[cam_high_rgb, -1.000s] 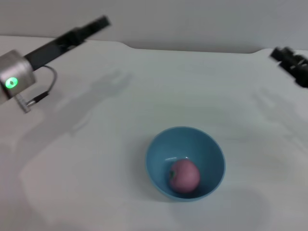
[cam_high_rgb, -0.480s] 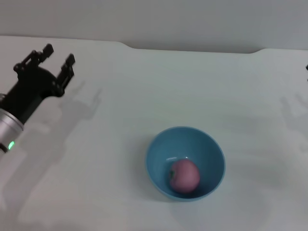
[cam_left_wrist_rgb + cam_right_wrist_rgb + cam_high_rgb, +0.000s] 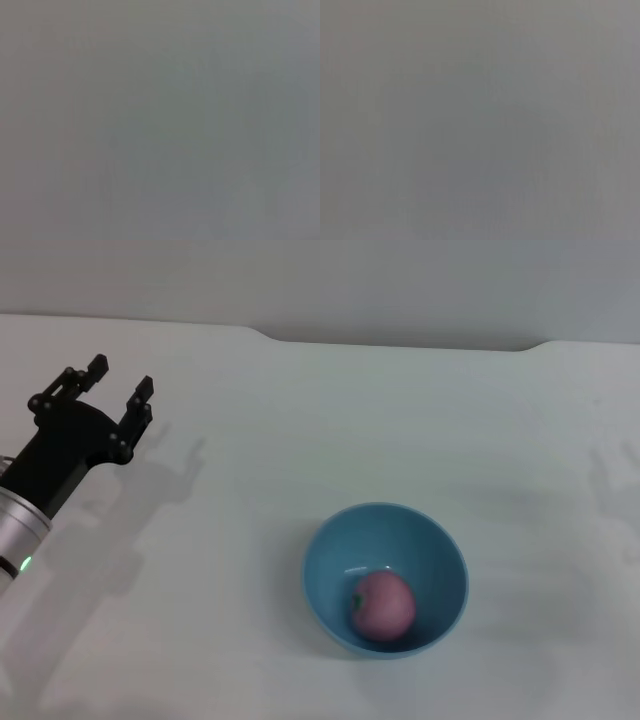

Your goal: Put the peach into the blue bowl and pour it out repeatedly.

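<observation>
The pink peach (image 3: 382, 605) lies inside the light-blue bowl (image 3: 432, 550), which stands upright on the white table, right of centre and near the front. My left gripper (image 3: 118, 380) is open and empty over the table's far left, well apart from the bowl. My right gripper is out of the head view; only its shadow falls at the table's right edge. Both wrist views show only plain grey.
The white table (image 3: 300, 420) has a back edge (image 3: 400, 342) with a shallow recess in the middle, against a grey wall.
My left arm has swung down and turned so its open fingers point away from me, then shifted slightly toward the front. My right gripper has left the view on the right. Bowl and peach have not moved.
</observation>
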Controlling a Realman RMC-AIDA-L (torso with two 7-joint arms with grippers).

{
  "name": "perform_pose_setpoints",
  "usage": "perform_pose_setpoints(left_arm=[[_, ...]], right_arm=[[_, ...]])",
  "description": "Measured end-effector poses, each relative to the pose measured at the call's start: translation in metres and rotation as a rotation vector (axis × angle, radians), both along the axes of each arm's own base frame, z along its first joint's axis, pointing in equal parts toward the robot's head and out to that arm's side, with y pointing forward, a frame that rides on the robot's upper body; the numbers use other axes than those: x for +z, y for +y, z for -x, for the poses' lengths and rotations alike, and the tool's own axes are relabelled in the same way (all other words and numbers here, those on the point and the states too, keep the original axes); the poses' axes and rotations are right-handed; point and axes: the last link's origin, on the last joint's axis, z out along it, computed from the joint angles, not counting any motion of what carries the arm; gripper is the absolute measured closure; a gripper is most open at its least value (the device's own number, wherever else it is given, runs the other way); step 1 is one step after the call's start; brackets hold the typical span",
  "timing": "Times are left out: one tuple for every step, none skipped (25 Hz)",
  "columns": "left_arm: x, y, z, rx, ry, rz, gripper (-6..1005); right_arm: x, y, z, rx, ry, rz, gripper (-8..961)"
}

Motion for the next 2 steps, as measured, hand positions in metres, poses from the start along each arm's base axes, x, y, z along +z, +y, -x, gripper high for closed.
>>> perform_pose_setpoints(left_arm=[[-0.0006,0.0003,-0.0006,-0.001,-0.003,0.002,497],[-0.0007,0.0007,-0.001,-0.002,-0.003,0.001,497]], right_arm=[[0.0,0.0013,0.0003,0.0,-0.002,0.002,500],[0.0002,0.0027,0.0006,0.0,-0.004,0.003,500]])
